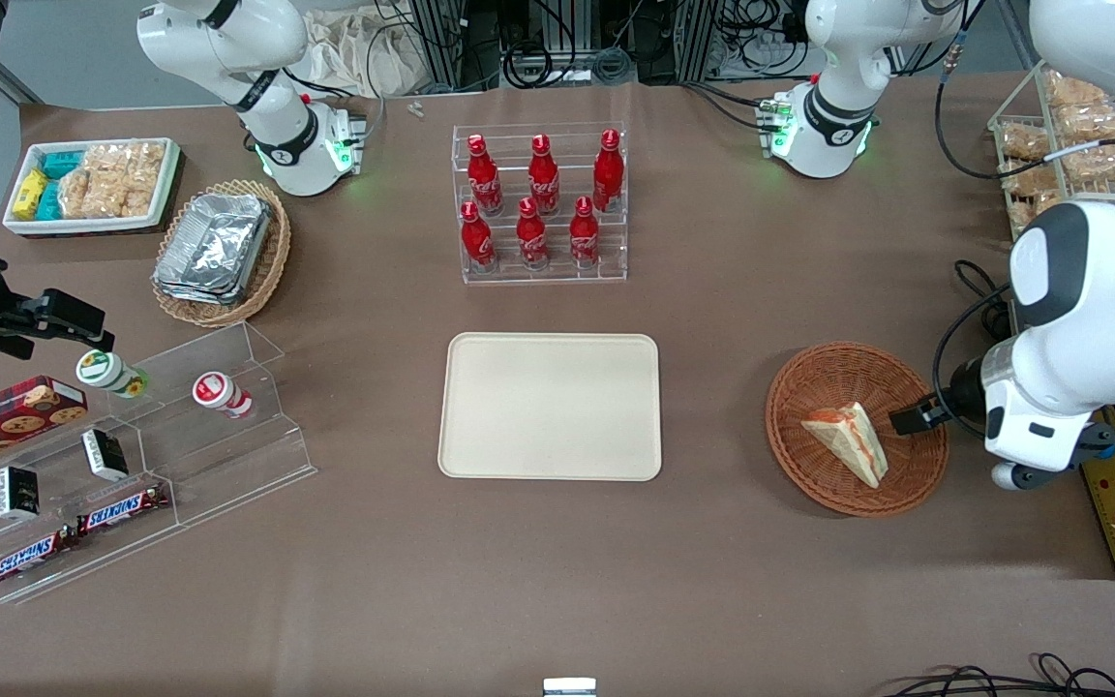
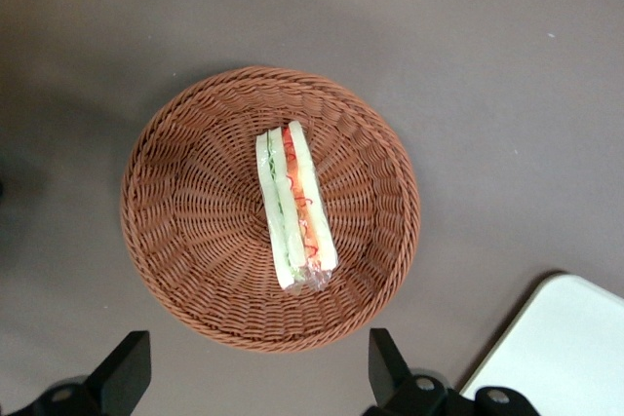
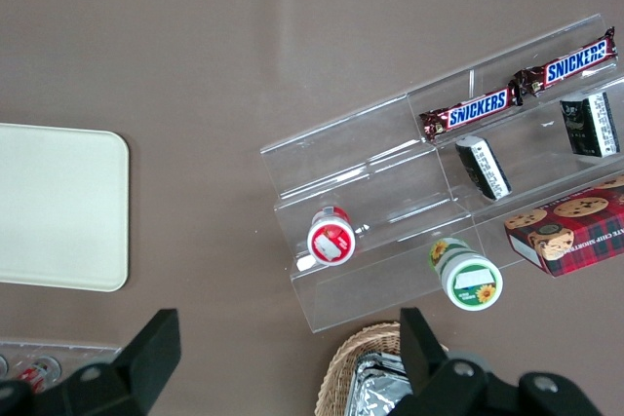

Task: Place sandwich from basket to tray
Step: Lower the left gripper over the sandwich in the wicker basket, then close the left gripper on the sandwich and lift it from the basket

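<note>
Tabletop (image 1: pixel 712 542): brown, carrying everything; the task's things sit in its middle and toward the working arm's end.
Tray (image 1: pixel 550 407): beige, flat, low-rimmed, at the centre of the tabletop, well apart from the basket; nothing lies on it.
Basket (image 1: pixel 809 465): round reddish-brown wicker, toward the working arm's end, holding only the sandwich.
Claw (image 2: pixel 255 377): above the basket's rim, not touching anything, fingers spread wide apart.
Sandwich (image 2: pixel 295 206): wrapped wedge lying on the basket floor, slightly off centre; in the front view (image 1: pixel 848 441) its long axis runs diagonally, the narrow end pointing nearer the front camera.
Step in hand: the approach, judging by the gap. Best to centre over the wedge, turn the fingers across its short width, descend straight, and close gently on the bread faces so the wrap does not slip.
</note>
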